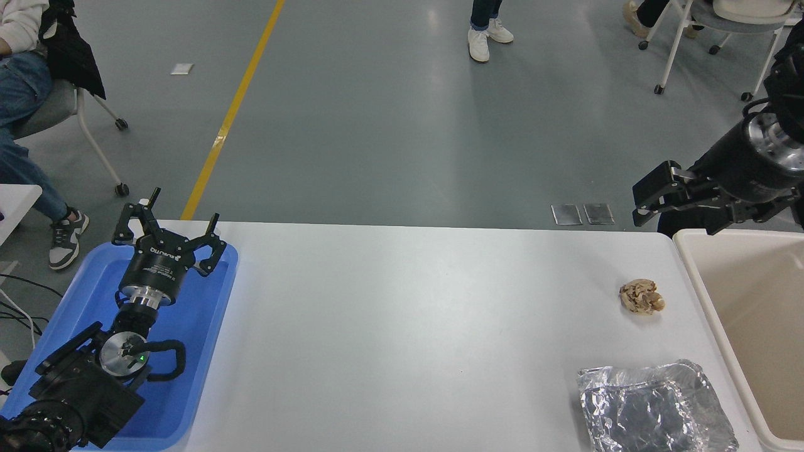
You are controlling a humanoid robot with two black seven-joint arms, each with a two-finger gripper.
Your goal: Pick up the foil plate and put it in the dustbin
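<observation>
The foil plate (pixel 656 408), crinkled and silver, lies flat on the white table (pixel 408 326) near its front right corner. Right beside it stands the cream dustbin (pixel 698 285), cut off by the picture's right edge. My right gripper (pixel 656 199) hangs in the air above the table's far right corner, just left of the dustbin's far end and well beyond the foil plate. Its fingers are open and hold nothing. My left gripper (pixel 168 220) is parked open over the blue tray at the lower left.
A crumpled beige paper ball (pixel 642 296) sits on the table between the foil plate and my right gripper. The blue tray (pixel 201 351) lies at the table's left end. People's feet and wheeled chairs are on the floor beyond the table.
</observation>
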